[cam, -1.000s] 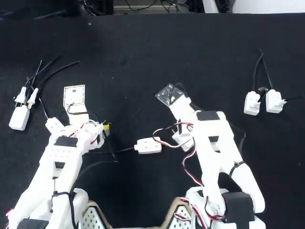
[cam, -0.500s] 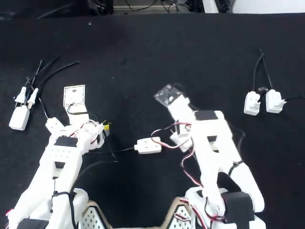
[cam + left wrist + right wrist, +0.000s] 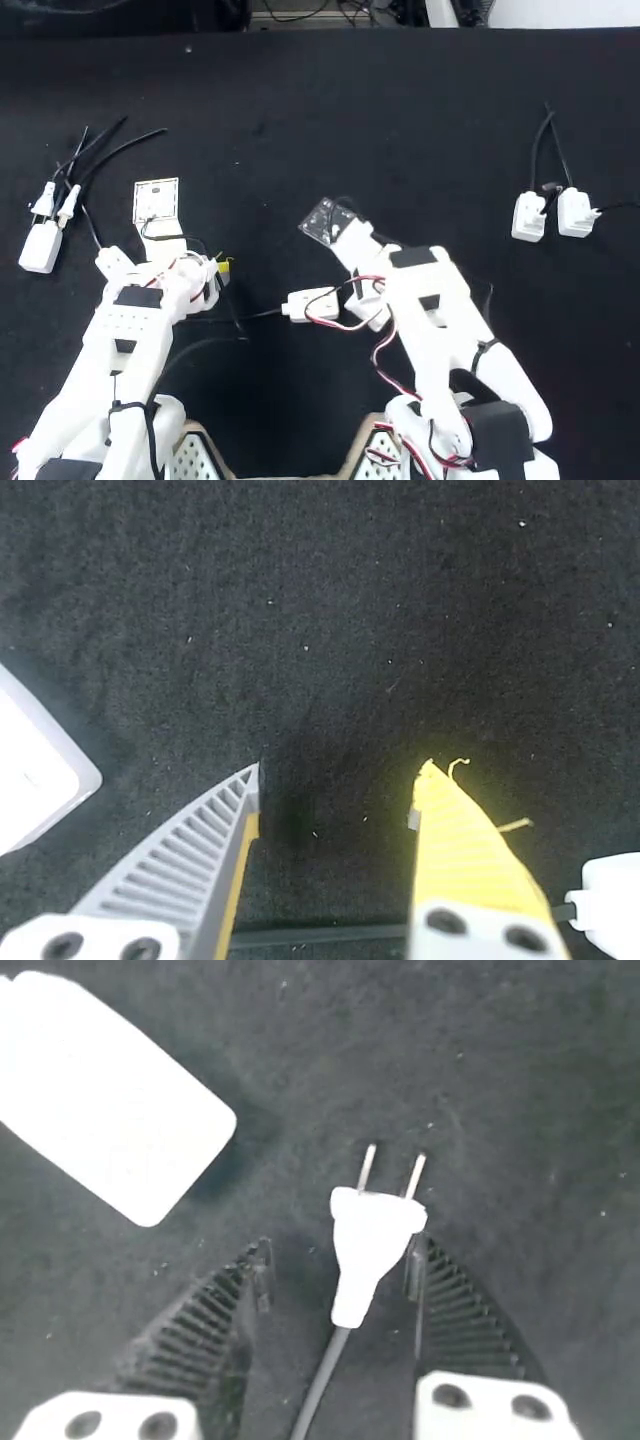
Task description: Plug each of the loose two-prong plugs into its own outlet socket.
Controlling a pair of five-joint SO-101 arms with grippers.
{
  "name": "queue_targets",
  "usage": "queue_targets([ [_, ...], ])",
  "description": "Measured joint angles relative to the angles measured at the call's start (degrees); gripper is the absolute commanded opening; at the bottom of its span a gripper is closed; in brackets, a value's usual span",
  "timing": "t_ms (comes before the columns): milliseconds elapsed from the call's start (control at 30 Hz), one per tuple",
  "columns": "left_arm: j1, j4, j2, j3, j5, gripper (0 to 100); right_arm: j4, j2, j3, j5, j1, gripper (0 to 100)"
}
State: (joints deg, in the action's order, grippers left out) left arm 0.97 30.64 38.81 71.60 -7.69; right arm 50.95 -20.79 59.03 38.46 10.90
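Plug [image 3: 372,1235], 1, lies between right gripper [image 3: 337,1248] jaws, beside 1 socket [image 3: 105,1095].

This looks like a robotics lab or a maker's workbench: a table [image 3: 300,110] covered in black cloth carries two white plastic arms, the left arm [image 3: 125,335] and the right arm [image 3: 435,320], with bare red, white and black wires looped along them. Loose plugs [image 3: 55,200] and white socket blocks [image 3: 527,216] lie spread on the cloth, and a tangle of cables [image 3: 300,12] runs behind the far edge.
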Motion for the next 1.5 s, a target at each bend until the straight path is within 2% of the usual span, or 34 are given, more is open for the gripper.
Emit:
queue_targets([
  [333,0.0,0.0,0.0,0.0,0.0,24,-0.7,0.0,-0.5,2.3,-0.1,20.4],
  [500,0.0,0.0,0.0,0.0,0.0,24,7.8,0.0,-6.6,-4.2,0.2,20.1],
  [567,0.0,0.0,0.0,0.0,0.0,24,9.7,0.0,-7.3,-4.6,1.4,20.1],
  [1000,0.0,0.0,0.0,0.0,0.0,24,1.0,0.0,-1.1,-4.7,1.9,20.1],
  [1500,0.0,0.0,0.0,0.0,0.0,24,7.5,0.0,-4.7,-4.6,3.5,20.1],
])
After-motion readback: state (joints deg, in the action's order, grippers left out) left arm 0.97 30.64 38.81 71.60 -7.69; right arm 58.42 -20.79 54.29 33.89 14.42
